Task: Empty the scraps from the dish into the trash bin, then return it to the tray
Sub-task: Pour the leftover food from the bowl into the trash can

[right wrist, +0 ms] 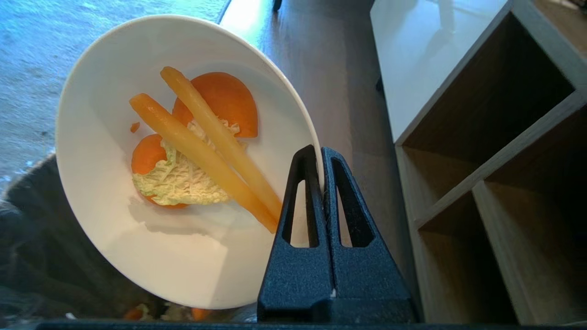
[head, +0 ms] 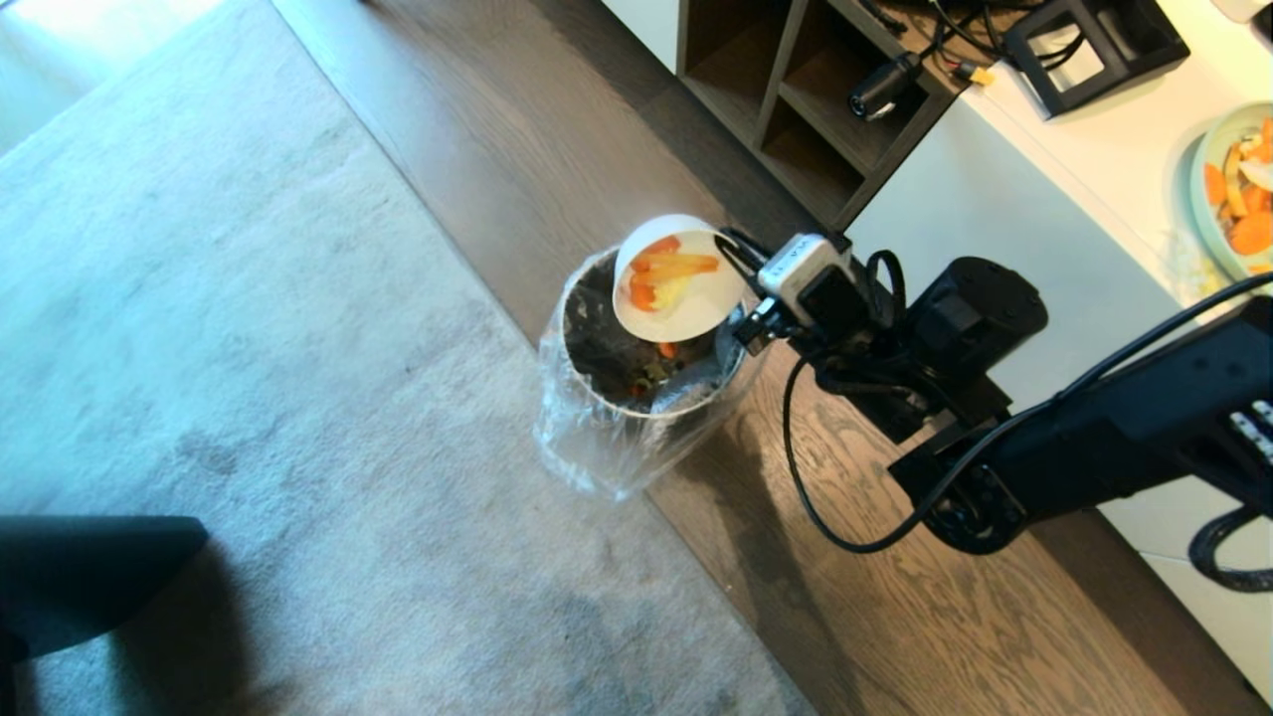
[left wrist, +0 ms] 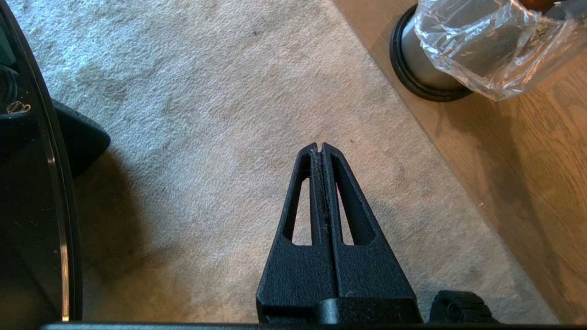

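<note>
The dish (head: 668, 288) sits tipped on edge at the centre of the head view, directly over the mouth of the bin (head: 636, 373), its open face still turned up toward the head camera. The scraps (right wrist: 197, 151), orange chunks, a pale leafy piece and two long yellow strips, cling to the inside of the bowl; the strips run slantwise down toward the rim where I hold it. A few bits already lie in the bin below. My right jaws (right wrist: 323, 153) are clenched on the dish's rim, so the bowl lies to their left in the wrist view, with the shelf unit (right wrist: 495, 151) on the other side. I judge the coming move turns on more tilt: the low edge is over the liner, so rolling further should slide the strips out. My left jaws (left wrist: 321, 147) are clenched on nothing, hanging over the rug (left wrist: 206, 114), well away. The tray is not in view.
</note>
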